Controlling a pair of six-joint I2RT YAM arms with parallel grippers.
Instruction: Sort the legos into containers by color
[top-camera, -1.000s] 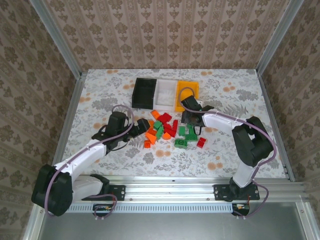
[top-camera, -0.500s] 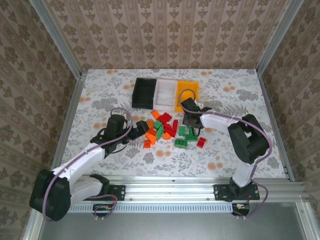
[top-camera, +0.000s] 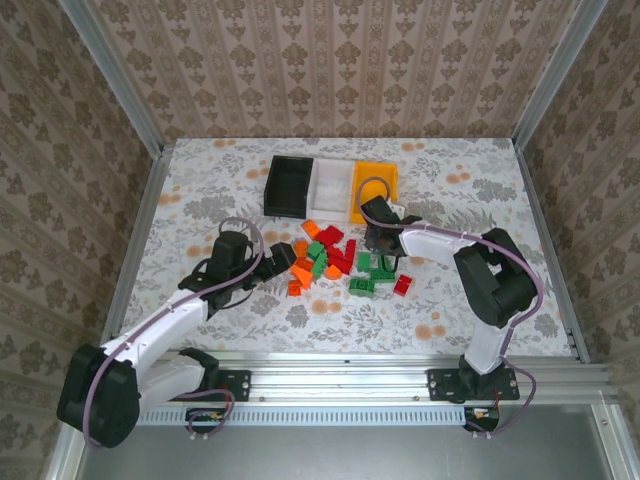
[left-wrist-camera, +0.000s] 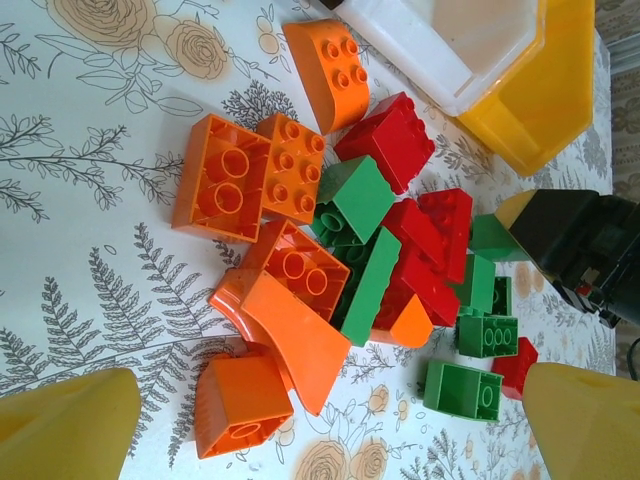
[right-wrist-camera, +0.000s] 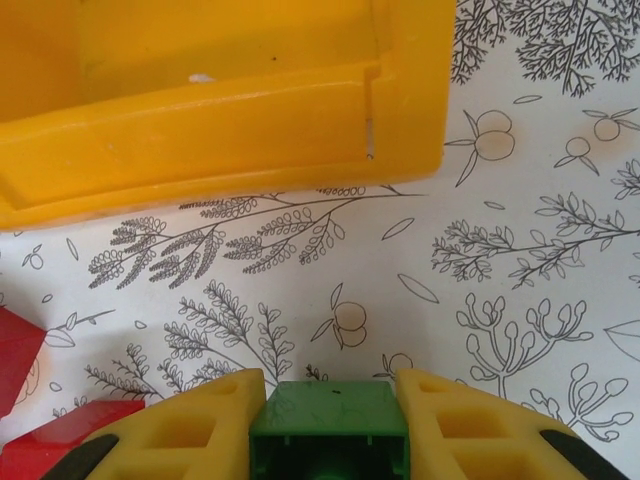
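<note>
The legos (top-camera: 335, 262) lie in a mixed pile of red, orange and green bricks mid-table, just in front of the containers: a black bin (top-camera: 288, 186), a white bin (top-camera: 331, 188) and a yellow-orange bin (top-camera: 376, 190). My right gripper (right-wrist-camera: 330, 385) is at the pile's far right corner, shut on a green lego (right-wrist-camera: 330, 430), with a yellow finger pressed against each side. The yellow-orange bin (right-wrist-camera: 220, 110) is just beyond it. My left gripper (left-wrist-camera: 325, 430) stands open at the pile's left edge, with orange bricks (left-wrist-camera: 270, 330) ahead of its wide-spread fingers.
Aluminium rails (top-camera: 140, 210) and wallpapered walls enclose the flowered tabletop. The right arm's black gripper body (left-wrist-camera: 575, 240) hangs over the pile's far side in the left wrist view. Bare table lies to the left and right of the pile.
My right gripper's jaws have closed in onto the green lego. The left gripper has hardly moved and stayed open.
</note>
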